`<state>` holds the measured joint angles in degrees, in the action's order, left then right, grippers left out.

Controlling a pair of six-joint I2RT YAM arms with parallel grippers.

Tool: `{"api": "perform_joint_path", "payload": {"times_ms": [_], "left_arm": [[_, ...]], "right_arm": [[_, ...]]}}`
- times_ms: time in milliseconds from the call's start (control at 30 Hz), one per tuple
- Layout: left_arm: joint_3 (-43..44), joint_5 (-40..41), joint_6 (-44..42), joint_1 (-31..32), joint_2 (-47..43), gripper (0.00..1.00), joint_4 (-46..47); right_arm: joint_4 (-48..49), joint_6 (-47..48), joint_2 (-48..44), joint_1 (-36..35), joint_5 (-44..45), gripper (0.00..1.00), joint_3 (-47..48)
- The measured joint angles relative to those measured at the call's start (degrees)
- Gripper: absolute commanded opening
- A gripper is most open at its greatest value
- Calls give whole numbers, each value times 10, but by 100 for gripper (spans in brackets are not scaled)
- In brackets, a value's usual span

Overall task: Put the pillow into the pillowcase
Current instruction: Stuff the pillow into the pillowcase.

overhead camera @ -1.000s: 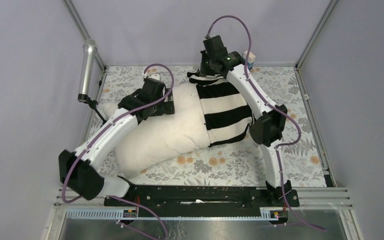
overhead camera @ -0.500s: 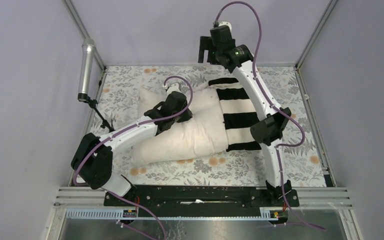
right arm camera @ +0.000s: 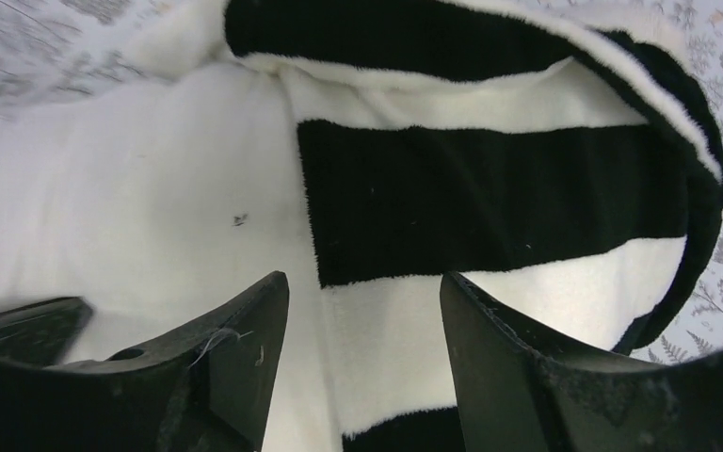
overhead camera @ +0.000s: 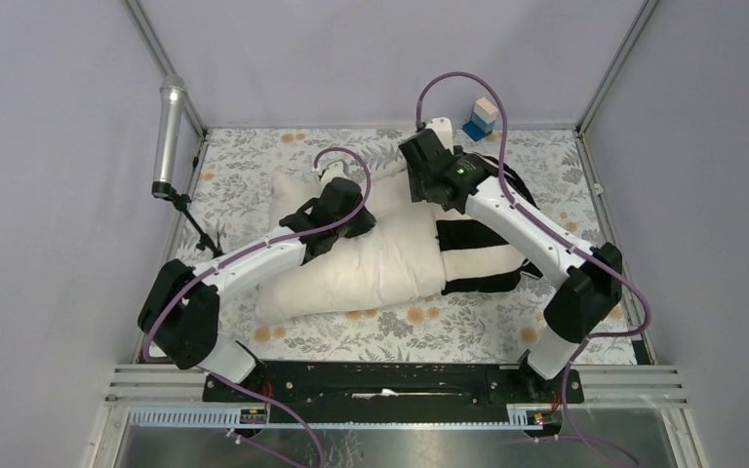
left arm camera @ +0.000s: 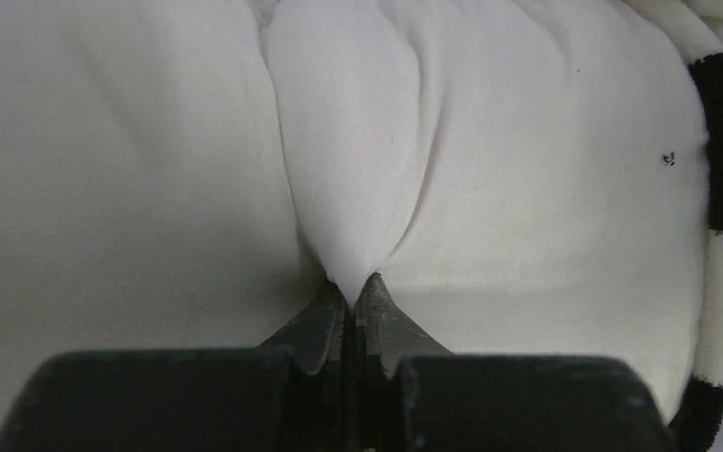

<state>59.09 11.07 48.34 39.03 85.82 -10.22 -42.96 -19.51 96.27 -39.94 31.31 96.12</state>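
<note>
Table is covered w/ a floral cloth (overhead camera: pixel 400 336). The pillow (overhead camera: pixel 390 258) is laid across its middle, left part bare, right end tucked inside the pillowcase (overhead camera: pixel 468 261), which is bunched toward the right. A fold of the pillow's top fabric is pinched by the left gripper (left arm camera: pixel 350 292), jaws closed tight on it. The right gripper (right arm camera: pixel 362 311) is held over the pillowcase's edge, jaws apart; contact can't be told. A small blue-and-white block (overhead camera: pixel 483 117) is seen at the back edge.
</note>
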Motion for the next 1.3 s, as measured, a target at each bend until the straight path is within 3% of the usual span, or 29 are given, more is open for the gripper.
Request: {"api": "perform_joint_path", "payload": {"times_ms": [67, 200, 267, 333, 367, 533, 633, 700, 800, 1000, 1067, 1167, 1233, 1300], "left_arm": [[0, -1, 0, 0, 0, 0, 0], [-1, -2, 0, -1, -5, 0, 0], [-1, -2, 0, -1, -7, 0, 1], [-1, -4, 0, -1, -8, 0, 2], [-1, -5, -1, -1, -9, 0, 3], [17, -13, -1, -1, 0, 0, -5], [73, -20, 1, -2, 33, 0, -30], [97, -22, 9, -2, 46, 0, -37], [110, -27, 35, -3, 39, 0, -38], [77, -52, 89, -15, 38, 1, 3], [64, -67, 91, -22, 38, 13, 26], [60, -90, 73, -27, 38, 40, 50], [60, -101, 54, -28, 33, 63, 53], [61, -108, 31, -28, 15, 81, 40]], "right_arm": [[1, -2, 13, 0, 14, 62, -13], [3, 2, 56, 1, 45, 38, -11], [-2, 4, 82, 3, 65, 23, 7], [-9, 10, 99, 9, 82, 1, 29], [-16, 13, 107, 13, 86, 0, 45], [-87, 5, 162, 2, 67, 0, 207], [-136, -6, 209, -63, 34, 0, 362], [-148, -11, 217, -94, 32, 0, 397], [-127, -27, 199, -75, -23, 0, 368], [-38, -45, 137, 11, -107, 0, 202], [-5, -46, 130, 38, -127, 1, 166], [53, -46, 119, 61, -166, 9, 111], [78, -47, 118, 70, -193, 24, 93], [97, -49, 118, 78, -213, 46, 90]]}}
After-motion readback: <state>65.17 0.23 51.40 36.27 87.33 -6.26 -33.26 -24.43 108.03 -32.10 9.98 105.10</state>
